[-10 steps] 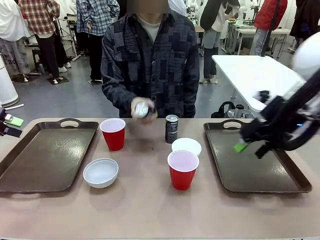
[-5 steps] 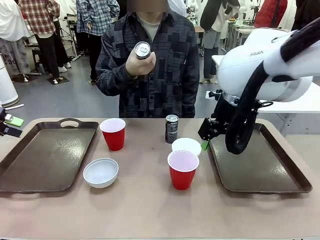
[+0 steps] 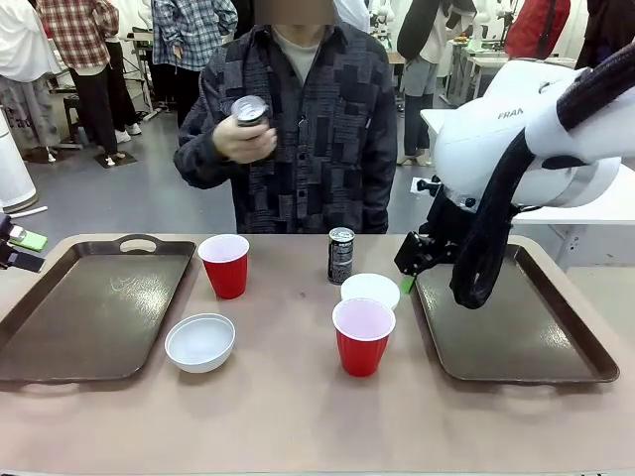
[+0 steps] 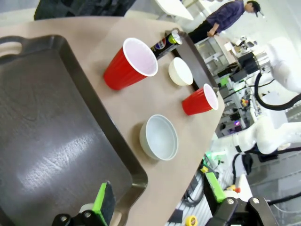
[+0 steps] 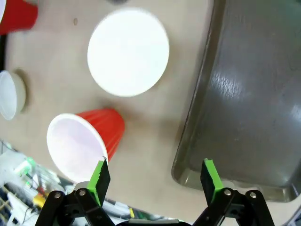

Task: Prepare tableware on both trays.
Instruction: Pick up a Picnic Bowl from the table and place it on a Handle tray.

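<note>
We see the right gripper [image 5: 155,181], jaws wide and empty, over the edge of the right tray [image 5: 244,94] beside a white bowl [image 5: 128,52] and red cup [image 5: 84,141], swung in from farther right. The left gripper [image 4: 159,195], equally wide, hovers at the left tray [image 4: 47,132]. The person's hand [image 3: 236,139] has moved its can [image 3: 248,109] aside; the front view crops the left gripper.

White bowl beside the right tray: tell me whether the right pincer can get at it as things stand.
Probably yes. The right pincer hangs open above the table, the white bowl just ahead of it with nothing over it; the red cup stands close beside, apart from it.
</note>
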Available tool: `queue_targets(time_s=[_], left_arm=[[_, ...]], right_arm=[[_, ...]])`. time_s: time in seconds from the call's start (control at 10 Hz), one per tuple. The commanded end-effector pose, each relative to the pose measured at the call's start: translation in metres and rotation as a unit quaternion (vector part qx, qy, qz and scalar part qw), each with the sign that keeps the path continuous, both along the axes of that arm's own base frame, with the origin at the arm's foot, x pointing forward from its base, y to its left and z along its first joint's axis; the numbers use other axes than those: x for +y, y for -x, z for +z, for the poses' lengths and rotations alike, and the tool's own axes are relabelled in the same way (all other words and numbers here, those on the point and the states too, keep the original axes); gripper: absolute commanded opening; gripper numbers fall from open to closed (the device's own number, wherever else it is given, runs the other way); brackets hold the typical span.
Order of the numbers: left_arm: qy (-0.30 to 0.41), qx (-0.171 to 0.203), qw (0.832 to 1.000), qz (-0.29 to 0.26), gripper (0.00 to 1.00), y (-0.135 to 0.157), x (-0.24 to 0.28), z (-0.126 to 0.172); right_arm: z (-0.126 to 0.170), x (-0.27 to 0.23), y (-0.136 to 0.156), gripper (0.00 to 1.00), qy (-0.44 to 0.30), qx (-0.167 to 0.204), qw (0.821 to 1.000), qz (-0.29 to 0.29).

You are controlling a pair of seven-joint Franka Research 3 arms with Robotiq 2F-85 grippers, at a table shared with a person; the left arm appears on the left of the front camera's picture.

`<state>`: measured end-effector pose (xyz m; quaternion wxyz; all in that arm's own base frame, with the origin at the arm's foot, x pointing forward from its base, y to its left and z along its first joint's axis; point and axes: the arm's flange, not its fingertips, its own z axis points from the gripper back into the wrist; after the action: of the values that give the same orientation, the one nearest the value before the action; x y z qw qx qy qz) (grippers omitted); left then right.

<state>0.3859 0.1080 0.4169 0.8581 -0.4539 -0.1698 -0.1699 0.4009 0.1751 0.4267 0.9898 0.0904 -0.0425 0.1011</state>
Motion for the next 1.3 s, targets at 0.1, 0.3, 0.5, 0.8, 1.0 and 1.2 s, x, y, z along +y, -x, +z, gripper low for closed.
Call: queue_targets(time_s=[0.1,0.3,0.5,0.8,1.0,1.2], left_arm=[[0.010,-0.005,1.000,0.002,1.00,-0.001,0.001,0.001],[0.010,-0.005,1.000,0.002,1.00,-0.001,0.001,0.001],[0.010,-0.005,1.000,0.002,1.00,-0.001,0.001,0.001],[0.010,-0.005,1.000,0.002,1.00,-0.001,0.001,0.001],[0.010,-0.005,1.000,0.002,1.00,-0.001,0.001,0.001],[0.010,-0.005,1.000,0.002,1.00,-0.001,0.001,0.001]], right_arm=[[-0.031,0.027,-0.027,1.00,0.043,-0.066,0.993,-0.084],[-0.051,0.050,-0.052,1.00,0.063,-0.072,0.990,-0.105],[-0.070,0.066,-0.063,1.00,0.089,-0.059,0.988,-0.111],[-0.083,0.073,-0.077,0.98,0.096,-0.057,0.987,-0.118],[-0.088,0.074,-0.080,0.79,0.099,-0.048,0.986,-0.122],[-0.091,0.071,-0.086,0.79,0.098,-0.039,0.986,-0.127]])
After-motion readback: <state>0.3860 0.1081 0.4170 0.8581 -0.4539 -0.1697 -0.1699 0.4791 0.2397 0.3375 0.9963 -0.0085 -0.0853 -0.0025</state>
